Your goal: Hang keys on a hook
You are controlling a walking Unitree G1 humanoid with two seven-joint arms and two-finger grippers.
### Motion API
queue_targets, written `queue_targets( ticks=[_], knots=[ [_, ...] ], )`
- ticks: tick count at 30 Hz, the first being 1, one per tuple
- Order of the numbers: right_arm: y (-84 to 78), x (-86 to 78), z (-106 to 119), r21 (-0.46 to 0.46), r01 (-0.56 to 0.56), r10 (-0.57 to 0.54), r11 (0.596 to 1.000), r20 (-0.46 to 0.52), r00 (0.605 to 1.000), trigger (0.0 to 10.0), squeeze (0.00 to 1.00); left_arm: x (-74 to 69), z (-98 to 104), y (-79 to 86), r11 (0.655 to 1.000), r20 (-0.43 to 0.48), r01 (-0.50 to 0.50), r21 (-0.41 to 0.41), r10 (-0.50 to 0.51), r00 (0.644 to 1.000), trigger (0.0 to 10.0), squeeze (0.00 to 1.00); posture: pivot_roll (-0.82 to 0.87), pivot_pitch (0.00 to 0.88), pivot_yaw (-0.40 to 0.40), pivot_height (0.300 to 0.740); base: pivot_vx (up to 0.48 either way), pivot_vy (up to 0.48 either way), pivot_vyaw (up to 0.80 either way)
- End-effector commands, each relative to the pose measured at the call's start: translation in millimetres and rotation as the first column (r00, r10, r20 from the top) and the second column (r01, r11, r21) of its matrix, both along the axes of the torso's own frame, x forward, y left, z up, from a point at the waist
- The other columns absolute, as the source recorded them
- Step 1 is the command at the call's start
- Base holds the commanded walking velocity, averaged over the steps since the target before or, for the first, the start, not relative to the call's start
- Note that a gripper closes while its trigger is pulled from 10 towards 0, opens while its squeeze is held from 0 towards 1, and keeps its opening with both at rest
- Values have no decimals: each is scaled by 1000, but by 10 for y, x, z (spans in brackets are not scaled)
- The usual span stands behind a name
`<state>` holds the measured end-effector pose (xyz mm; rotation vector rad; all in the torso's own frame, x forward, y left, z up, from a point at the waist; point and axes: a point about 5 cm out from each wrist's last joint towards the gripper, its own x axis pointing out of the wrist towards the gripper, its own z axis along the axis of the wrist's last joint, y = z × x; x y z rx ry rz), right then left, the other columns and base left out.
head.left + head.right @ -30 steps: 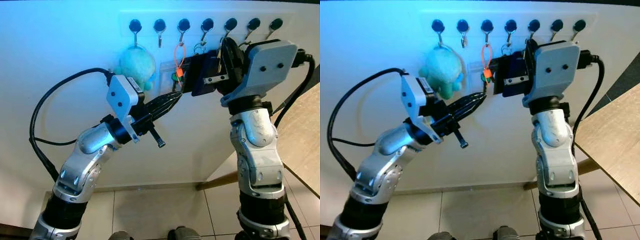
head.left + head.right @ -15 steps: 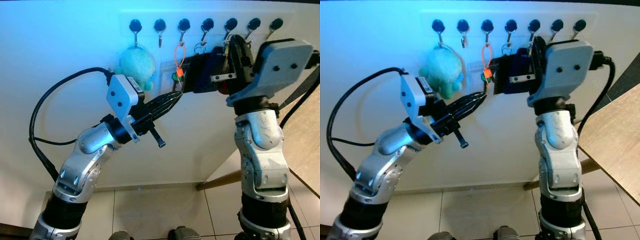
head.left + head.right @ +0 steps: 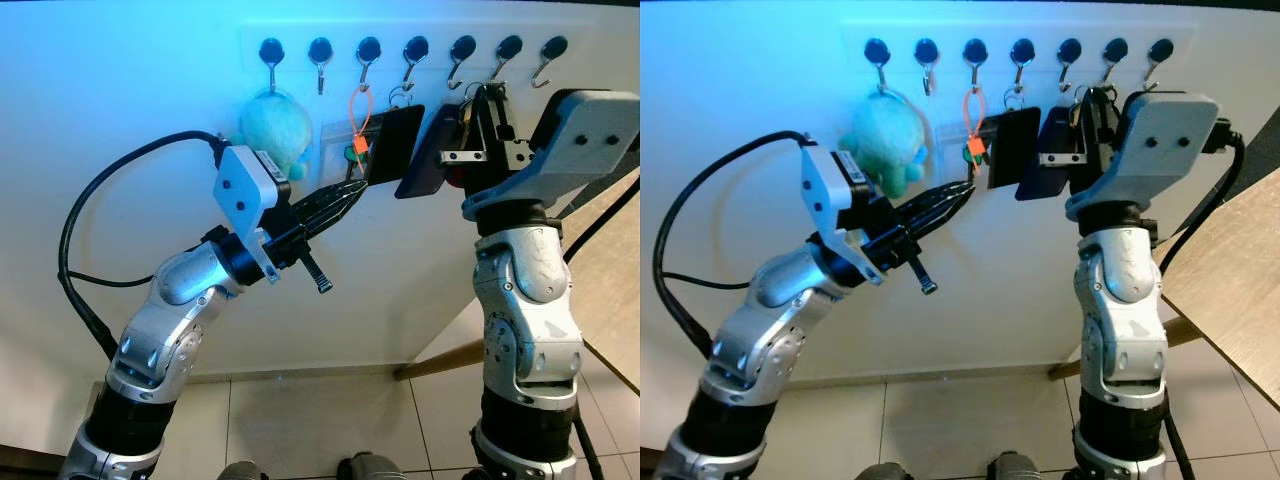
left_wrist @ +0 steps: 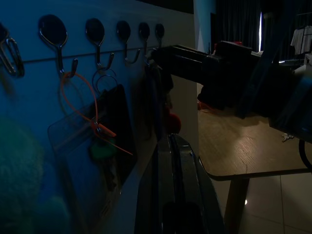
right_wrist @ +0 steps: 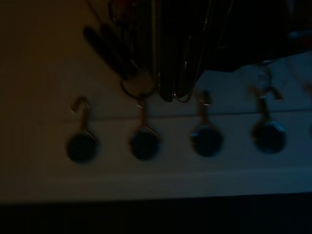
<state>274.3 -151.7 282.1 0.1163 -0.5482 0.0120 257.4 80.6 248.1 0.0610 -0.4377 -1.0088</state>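
Observation:
A row of black-based hooks (image 3: 415, 47) runs along the white wall. In the right wrist view a key ring (image 5: 139, 87) sits over one hook (image 5: 142, 109), with its dark keys (image 5: 108, 43) trailing from it. A black fob (image 3: 425, 155) and a red bead (image 3: 455, 178) hang below the right-hand hooks. My right gripper (image 3: 484, 100) points up at those hooks, right beside the ring. My left gripper (image 3: 353, 189) is shut and empty, aimed at the wall just under the orange tag (image 3: 359, 108).
A teal plush (image 3: 275, 127) hangs from the first hook. An orange loop with a clear card and a black card (image 3: 390, 140) hang from the middle hooks. A wooden table (image 3: 605, 250) stands at the right, over tiled floor (image 3: 330, 410).
My right arm has swung to the right and its housing has tilted. The black fob has come apart from the black card and now hangs separately. The left arm has not moved.

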Motion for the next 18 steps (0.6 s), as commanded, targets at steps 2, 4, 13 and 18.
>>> queue_targets(
  ticks=[2, 4, 13, 18],
  knots=[
    [-43, -3, -23, 33, 6, -5, 999, -18, 1000, 10000, 0, -30, 24, -21, 1000, 6, 20, -6, -20, 1000, 10000, 0, 37, 113, -19, 740, 0, 0, 0],
    [-33, -2, -17, 40, -11, 11, 999, -15, 1000, 10000, 0, -28, 25, -19, 1000, 6, 19, -6, -19, 1000, 10000, 0, 37, 113, -19, 740, 0, 0, 0],
    [223, -65, 9, 73, -263, 262, 962, 18, 965, 10000, 0, -27, 36, -21, 1000, 10, 20, -7, -20, 1000, 10000, 0, 37, 112, -18, 740, 0, 0, 0],
    [280, -89, 22, 73, -313, 312, 947, 28, 950, 10000, 0, -30, 36, -24, 1000, 9, 22, -8, -21, 1000, 10000, 0, 37, 113, -19, 740, 0, 0, 0]
  ],
)
